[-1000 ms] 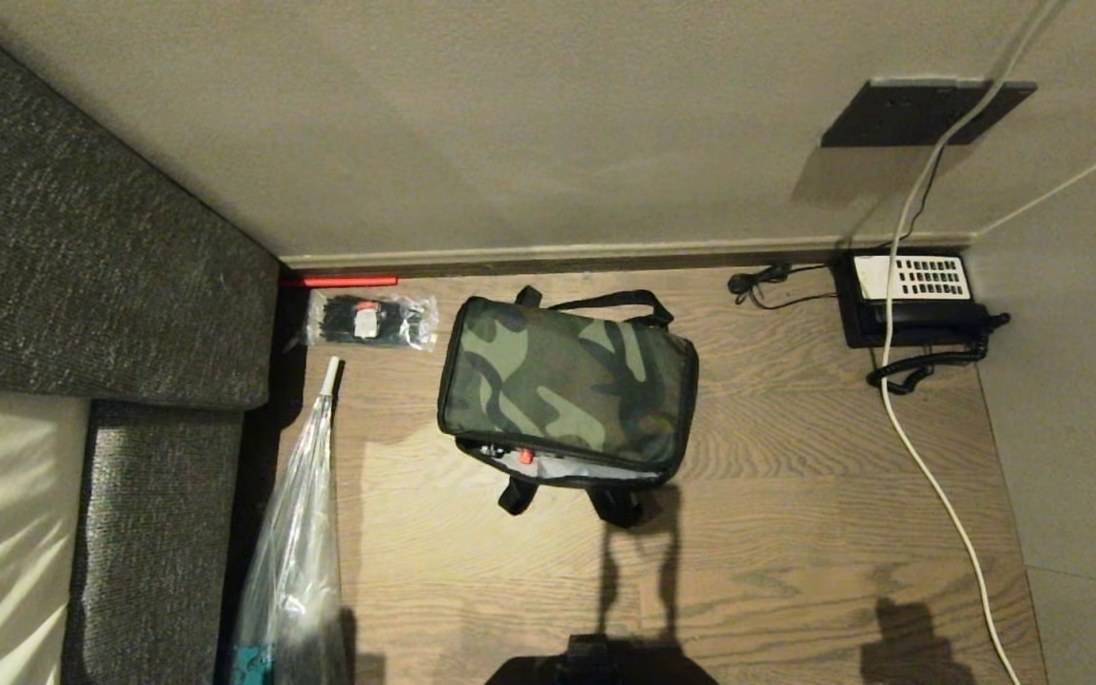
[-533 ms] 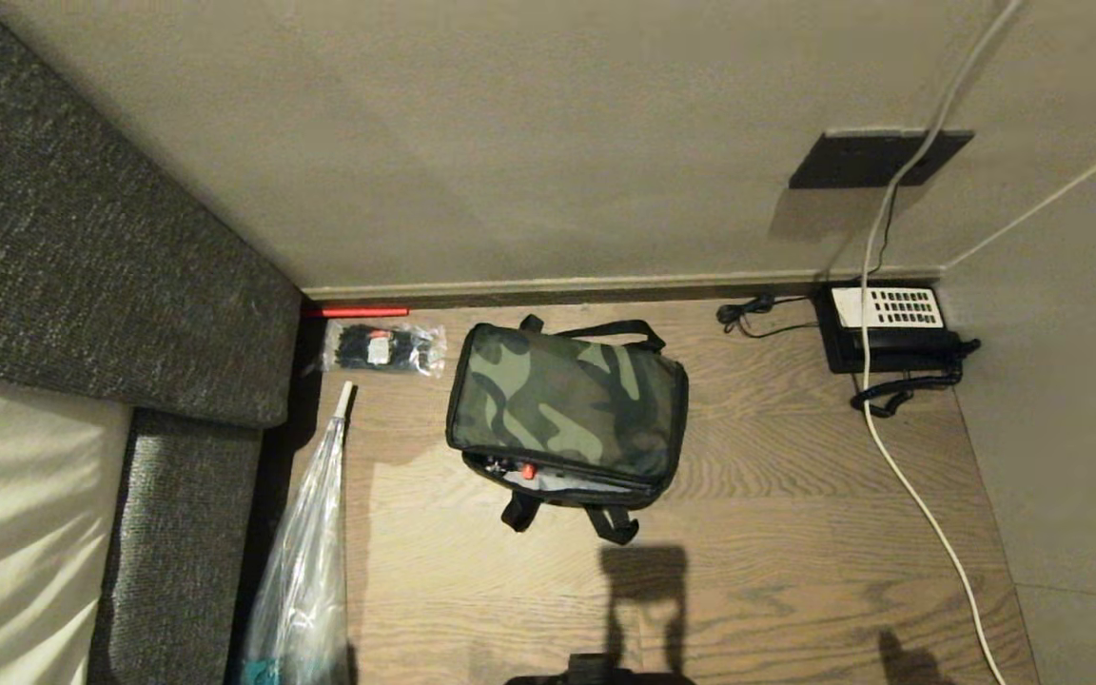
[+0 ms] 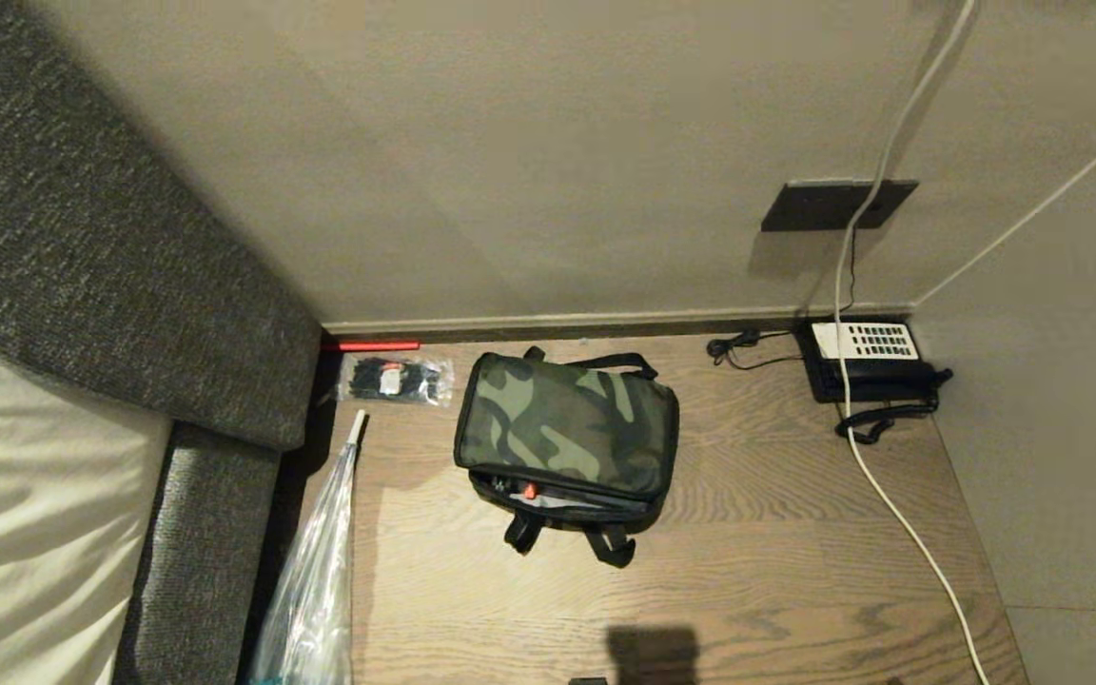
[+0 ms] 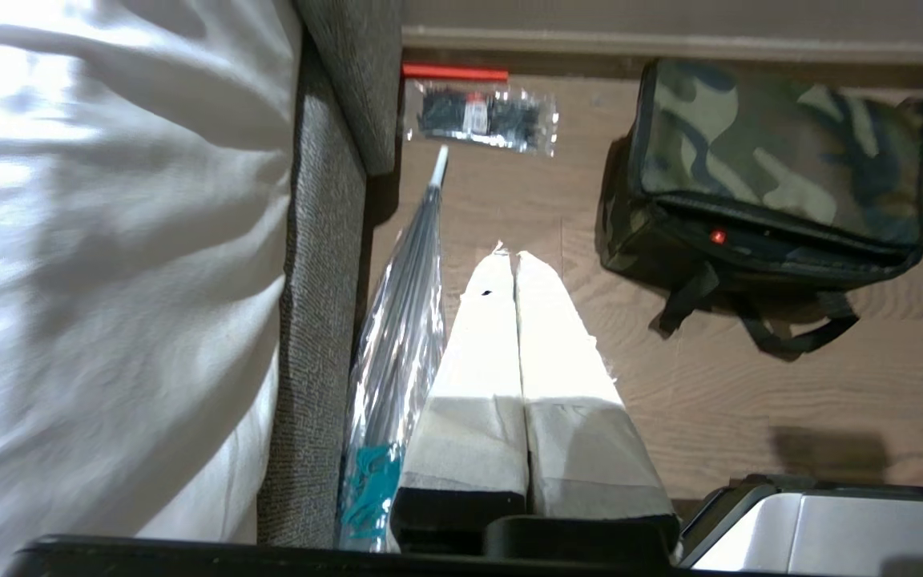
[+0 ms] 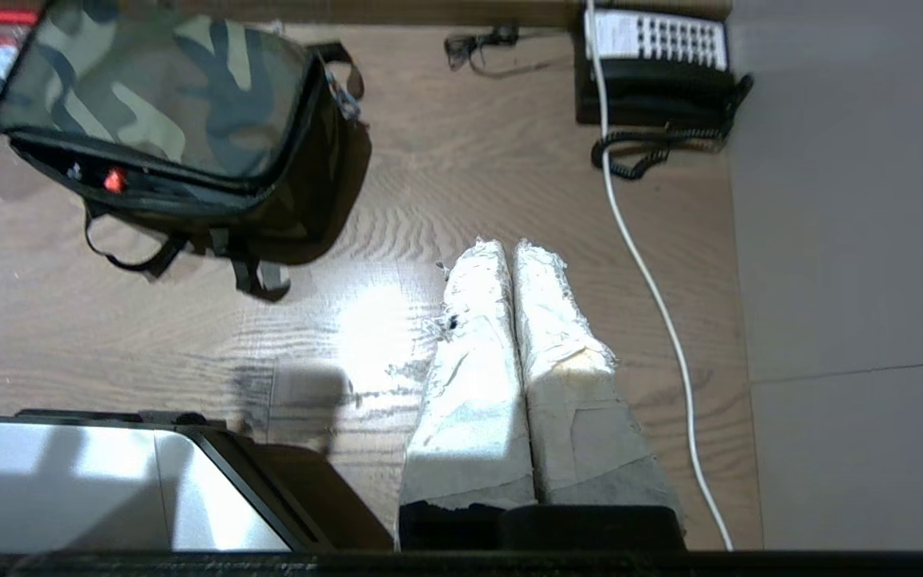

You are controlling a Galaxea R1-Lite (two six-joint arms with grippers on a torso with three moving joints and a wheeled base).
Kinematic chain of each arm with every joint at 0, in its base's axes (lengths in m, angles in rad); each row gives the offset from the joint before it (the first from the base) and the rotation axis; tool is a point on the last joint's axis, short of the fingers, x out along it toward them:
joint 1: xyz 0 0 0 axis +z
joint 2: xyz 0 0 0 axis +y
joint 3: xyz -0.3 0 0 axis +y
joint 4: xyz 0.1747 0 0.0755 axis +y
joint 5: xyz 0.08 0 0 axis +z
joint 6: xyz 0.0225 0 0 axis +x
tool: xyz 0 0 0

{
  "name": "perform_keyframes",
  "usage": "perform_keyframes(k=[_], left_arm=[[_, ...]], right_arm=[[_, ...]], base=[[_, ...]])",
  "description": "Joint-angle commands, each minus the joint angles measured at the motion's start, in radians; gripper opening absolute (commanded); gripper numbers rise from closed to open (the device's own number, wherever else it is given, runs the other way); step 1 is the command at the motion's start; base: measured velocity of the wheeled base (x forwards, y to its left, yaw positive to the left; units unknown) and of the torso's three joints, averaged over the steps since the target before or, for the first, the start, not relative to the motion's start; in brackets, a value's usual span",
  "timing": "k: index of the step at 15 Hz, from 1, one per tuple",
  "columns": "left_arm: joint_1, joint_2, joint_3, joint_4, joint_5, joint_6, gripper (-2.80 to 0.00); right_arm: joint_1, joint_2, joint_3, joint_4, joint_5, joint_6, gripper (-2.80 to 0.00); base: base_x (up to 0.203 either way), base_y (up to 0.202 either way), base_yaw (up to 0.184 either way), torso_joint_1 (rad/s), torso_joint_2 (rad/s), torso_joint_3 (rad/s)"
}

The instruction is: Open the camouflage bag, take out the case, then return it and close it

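Both hands (image 4: 507,255) (image 5: 507,246) hang closed above the floor, camouflage bag (image 3: 567,430) between tie packet (image 3: 394,379) and telephone (image 3: 867,362).

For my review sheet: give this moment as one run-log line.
bag: on floor, lid down, front seam gaping | case: unseen | left end effector: shut, clear of bag | right end effector: shut, clear of bag

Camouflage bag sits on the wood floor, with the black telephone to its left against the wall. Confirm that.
Wrong side. In the head view the black telephone sits to the right of the camouflage bag, against the wall; the bag is on the wood floor.
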Motion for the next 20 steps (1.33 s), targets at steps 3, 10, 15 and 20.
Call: perform_keyframes(k=[3,10,15,20], left_arm=[[0.001,-0.002,0.003,0.000,0.001,-0.001,-2.80],[0.002,-0.002,0.003,0.000,0.001,-0.001,-2.80],[0.000,-0.002,0.003,0.000,0.001,0.000,-2.80],[0.002,-0.002,0.003,0.000,0.001,-0.002,-2.80]], right_arm=[[0.000,-0.001,0.000,0.000,0.000,-0.001,-2.80],[0.000,-0.001,0.000,0.001,-0.003,0.019,-2.80],[0.000,-0.001,0.000,0.000,-0.003,0.019,-2.80],[0.000,-0.001,0.000,-0.002,-0.003,0.018,-2.80]], base=[[0.000,0.000,0.000,-0.001,0.00,0.201],[0.000,0.000,0.000,0.002,0.00,0.205],[0.000,0.000,0.000,0.001,0.00,0.203],[0.000,0.000,0.000,0.002,0.01,0.204]])
